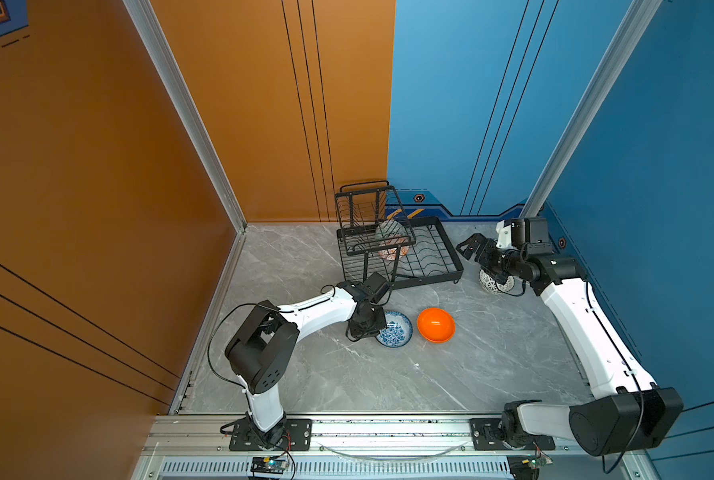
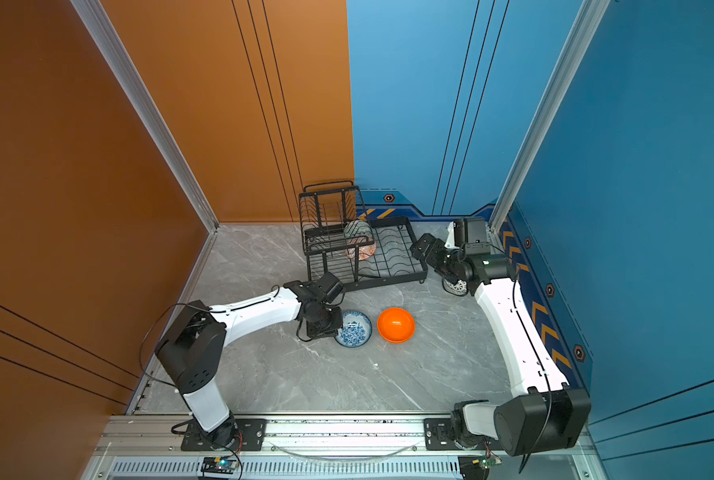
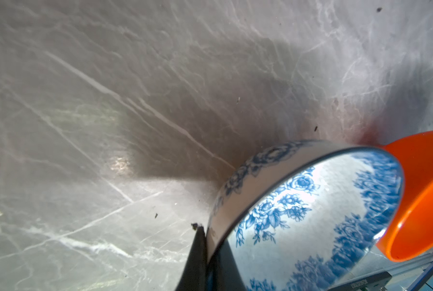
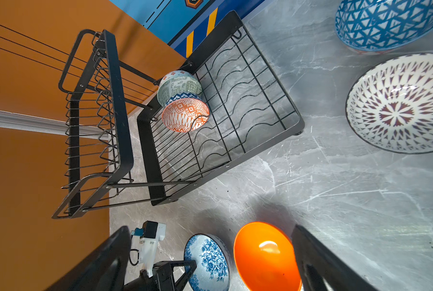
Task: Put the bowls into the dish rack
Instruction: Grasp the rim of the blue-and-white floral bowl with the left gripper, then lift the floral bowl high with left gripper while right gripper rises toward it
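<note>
The left end effector [image 3: 206, 243] is pinched shut on the rim of the blue floral bowl [image 1: 394, 329]. That bowl sits upright on the worktop [image 1: 492, 357], just in front of the dish rack [image 1: 428, 281] near its raised tier. The rack lies beyond the bowl, so the lift probably has to clear that tier to reach the free tray slots. An orange bowl [image 1: 435, 325] sits just beside, also in front of the rack. A green bowl [image 4: 178, 84] and an orange-white bowl [image 4: 185, 114] stand on edge in the rack. The right end effector [image 1: 472, 246] hangs wide open off the rack's right end, above a lattice bowl [image 4: 399, 103].

Two bowls [image 4: 185, 116] in dish rack [image 4: 119, 100] (lower tray), front pair [image 1: 435, 325] before it, others [image 4: 399, 103] right.
</note>
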